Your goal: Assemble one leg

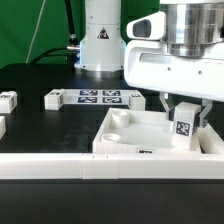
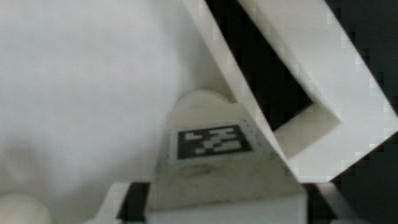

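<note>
Gripper (image 1: 184,123) clamps the leg (image 1: 184,127) (tag outward) over the panel's (image 1: 120,137) right edge.

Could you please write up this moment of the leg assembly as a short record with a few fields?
gripper: the gripper is shut on the leg
leg: small white tagged block held between the fingers, low over the square panel
square panel: large white panel with round corner holes, lying on the table
marker board: flat white board with tags, behind the panel
loose parts: two small white blocks toward the exterior view's left
</note>
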`<state>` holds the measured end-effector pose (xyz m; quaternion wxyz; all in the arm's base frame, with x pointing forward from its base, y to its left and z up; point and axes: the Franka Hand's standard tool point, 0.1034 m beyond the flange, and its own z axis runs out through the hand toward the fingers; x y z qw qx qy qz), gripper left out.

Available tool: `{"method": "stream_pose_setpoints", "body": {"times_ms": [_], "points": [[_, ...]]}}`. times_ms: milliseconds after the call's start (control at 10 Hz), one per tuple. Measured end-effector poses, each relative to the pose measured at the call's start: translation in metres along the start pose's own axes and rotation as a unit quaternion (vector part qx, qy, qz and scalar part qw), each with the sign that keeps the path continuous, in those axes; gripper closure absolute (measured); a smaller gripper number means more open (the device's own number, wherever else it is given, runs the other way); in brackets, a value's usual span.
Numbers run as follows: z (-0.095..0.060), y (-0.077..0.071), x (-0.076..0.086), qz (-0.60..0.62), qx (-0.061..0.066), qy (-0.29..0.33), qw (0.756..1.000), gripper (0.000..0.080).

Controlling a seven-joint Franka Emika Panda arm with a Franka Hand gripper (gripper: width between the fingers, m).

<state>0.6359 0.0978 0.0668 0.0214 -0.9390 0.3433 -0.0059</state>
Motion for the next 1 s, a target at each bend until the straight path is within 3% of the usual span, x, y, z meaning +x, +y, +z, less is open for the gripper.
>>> {"method": "stream_pose_setpoints", "body": {"times_ms": [200,300,400,500,1000], "points": [[0.0003,0.0008,0.0006,-0.001,0.000,0.000,1.000,0.0494],[0.0003,0.0008,0.0007,-0.001,0.000,0.000,1.000,0.0274],[0.0003,0.0008,0.0007,-0.001,0.000,0.000,1.000,0.0274],[0.0003,0.0008,0.0007,-0.001,0.000,0.000,1.000,0.0172],[0.0004,0.0008,0.0007,-0.001,0.000,0.000,1.000,0.0151]]}}
